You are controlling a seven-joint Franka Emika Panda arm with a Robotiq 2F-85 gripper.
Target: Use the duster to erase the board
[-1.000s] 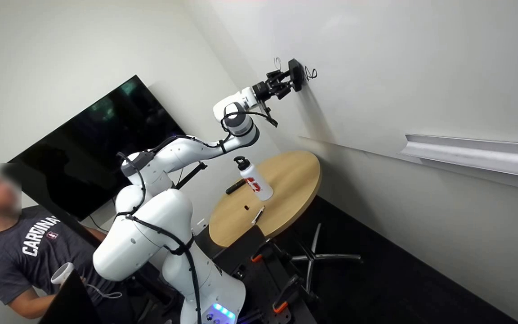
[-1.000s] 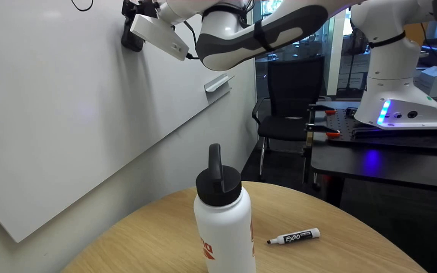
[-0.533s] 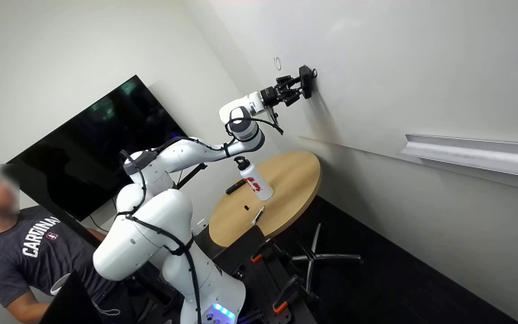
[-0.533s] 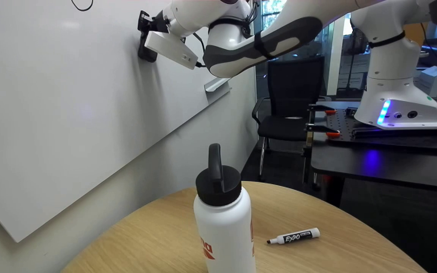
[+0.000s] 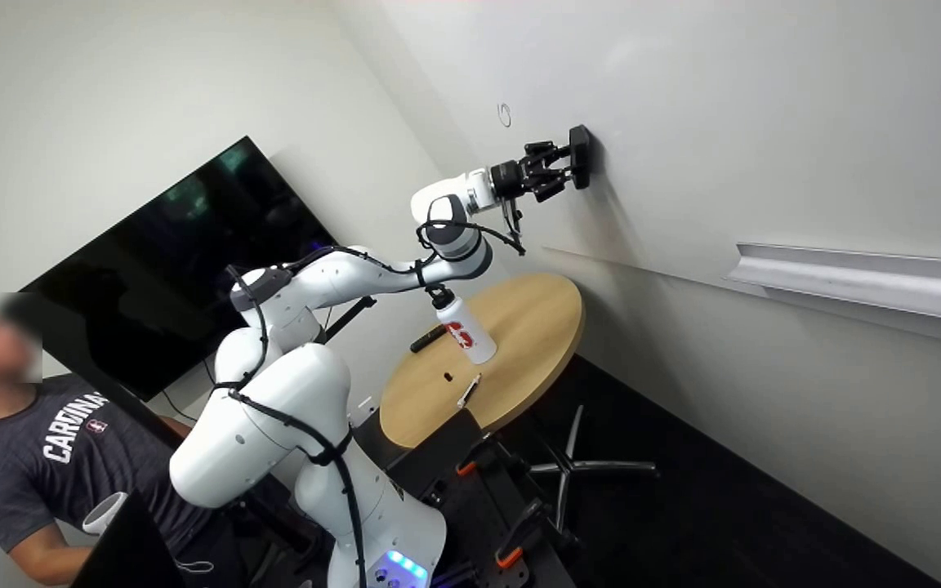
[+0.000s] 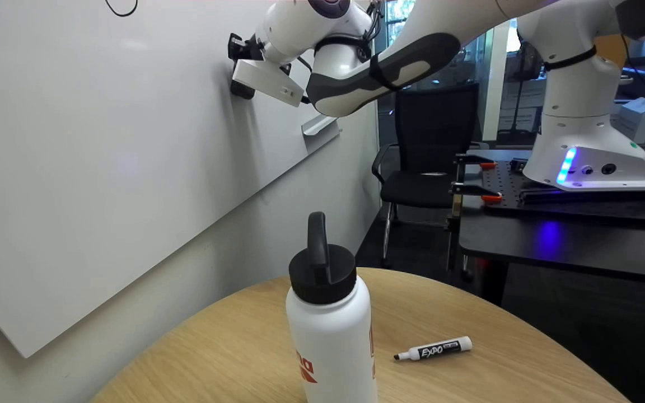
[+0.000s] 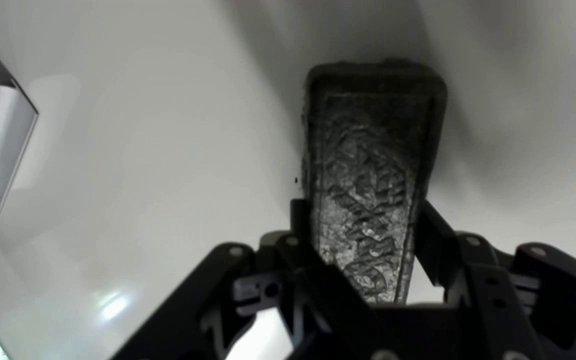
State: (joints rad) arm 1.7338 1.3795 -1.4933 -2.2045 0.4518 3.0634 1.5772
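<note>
Duster (image 7: 373,170) (dark, its back embossed) sat clamped in the gripper (image 7: 364,220) against the white board (image 5: 764,122). A looped scribble (image 5: 504,115) showed nearby.

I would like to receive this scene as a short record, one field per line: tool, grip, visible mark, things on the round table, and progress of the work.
Tool: dark duster, apparently against the board
Grip: hand closed on two sides of the duster
Visible mark: small dark loop, apart from the duster
On the round table: white bottle, standing; EXPO marker, lying; small dark piece and longer dark object, both unclear
Progress: seemingly unfinished, since the loop is not erased
</note>
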